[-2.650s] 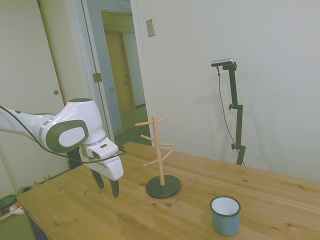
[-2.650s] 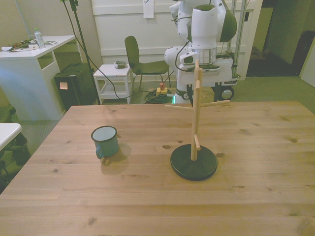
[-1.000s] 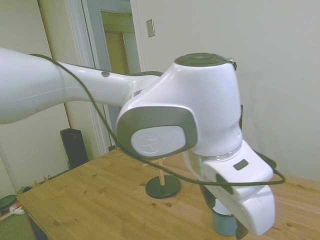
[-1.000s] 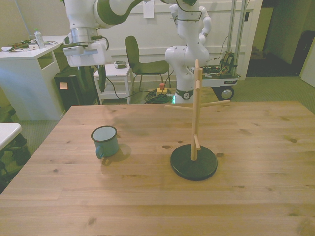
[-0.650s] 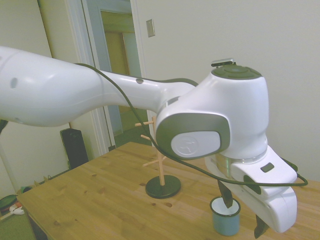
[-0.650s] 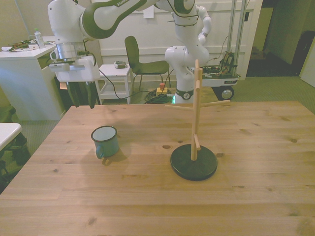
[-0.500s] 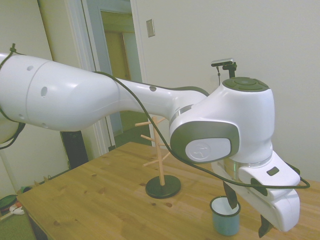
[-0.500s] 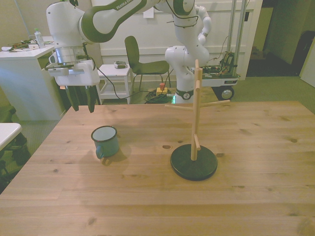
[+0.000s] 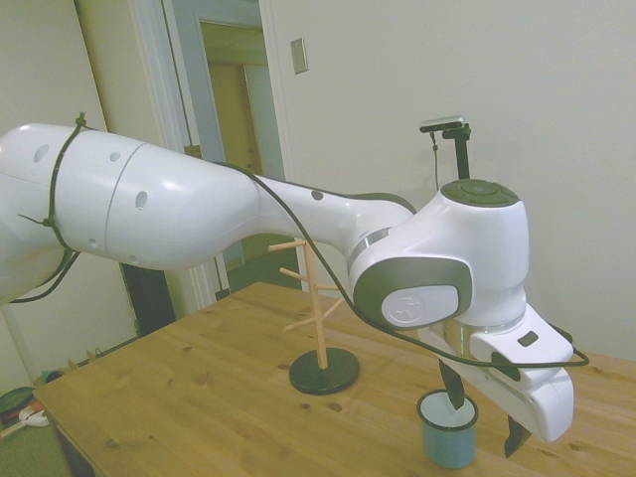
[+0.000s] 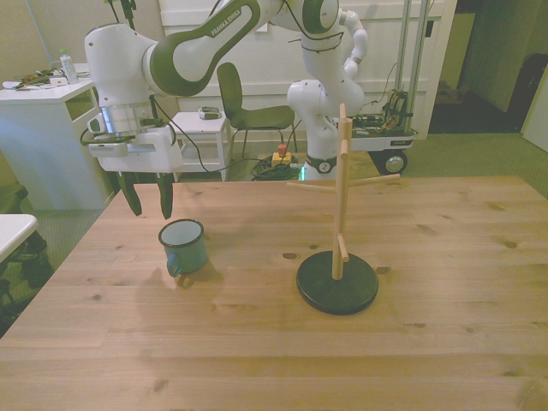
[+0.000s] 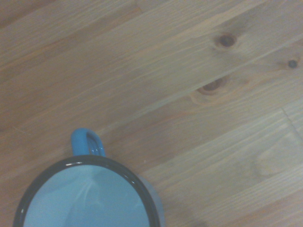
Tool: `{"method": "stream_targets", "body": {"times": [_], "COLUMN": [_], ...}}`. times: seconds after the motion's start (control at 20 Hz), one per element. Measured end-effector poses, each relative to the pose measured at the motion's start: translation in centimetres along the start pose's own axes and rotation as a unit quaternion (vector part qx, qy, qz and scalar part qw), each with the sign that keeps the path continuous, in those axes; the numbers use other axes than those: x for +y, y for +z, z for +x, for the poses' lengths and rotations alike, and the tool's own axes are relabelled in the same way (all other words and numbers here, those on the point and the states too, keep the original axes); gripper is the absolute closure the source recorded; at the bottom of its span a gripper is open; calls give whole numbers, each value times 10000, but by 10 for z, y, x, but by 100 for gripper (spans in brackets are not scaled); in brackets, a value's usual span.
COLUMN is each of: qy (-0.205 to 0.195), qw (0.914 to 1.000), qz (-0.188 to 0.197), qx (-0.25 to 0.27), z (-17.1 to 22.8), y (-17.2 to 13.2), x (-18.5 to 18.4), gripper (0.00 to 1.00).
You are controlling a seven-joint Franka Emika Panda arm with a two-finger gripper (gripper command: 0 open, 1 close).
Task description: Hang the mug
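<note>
Approach step, pre-grasp. Small blue-teal enamel mug (image 10: pixel 182 247) w/ white inside and thin dark rim stands upright on the wooden plank surface (image 10: pixel 428 325), toward the front view's left, well apart from the tall wooden peg stand on a round black base (image 10: pixel 338 257) in the middle. Mug handle (image 11: pixel 88 142) is a small teal loop facing the camera side in the front view; also clear in the wrist view. White two-finger gripper (image 10: pixel 148 204) hangs just above and slightly behind the mug, toward the front view's left of it, dark fingers (image 10: pixel 166 199) pointing down and spread apart, nothing between them. In the side view one finger (image 9: pixel 451 384) sits over the mug's (image 9: pixel 448 428) rim area, the other off past its far side; no contact yet as far as I can tell. Wrist cam shows the mug (image 11: pixel 87 196) only partly in frame, so gripper is prob. not centred on it yet. Task barely begun: mug not picked up, pegs bare. Next move likely calls for a small shift over the rim or wall, descend so one finger goes inside and one outside, close, then lift and carry to the stand, lining the handle loop w/ a peg. Risk: thin enamel wall could slip, or handle ends up facing the wrong way for the pegs.
</note>
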State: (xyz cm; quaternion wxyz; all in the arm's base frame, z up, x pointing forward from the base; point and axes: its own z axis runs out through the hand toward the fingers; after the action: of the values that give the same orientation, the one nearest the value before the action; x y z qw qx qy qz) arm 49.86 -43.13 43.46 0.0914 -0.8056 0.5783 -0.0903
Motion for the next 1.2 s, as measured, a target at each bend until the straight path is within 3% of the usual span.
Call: {"method": "stream_targets", "body": {"times": [0.65,0.7,1.2], "qy": [-61,-65,-105], "qw": [9998,9998,9995], "qz": [-145,-172,-276], "qx": [-104,-109,-90], "z": [-31,-33,-39], "y": [54,58,76], "x": [-31,-31,-31], "gripper": [0,100,100]}}
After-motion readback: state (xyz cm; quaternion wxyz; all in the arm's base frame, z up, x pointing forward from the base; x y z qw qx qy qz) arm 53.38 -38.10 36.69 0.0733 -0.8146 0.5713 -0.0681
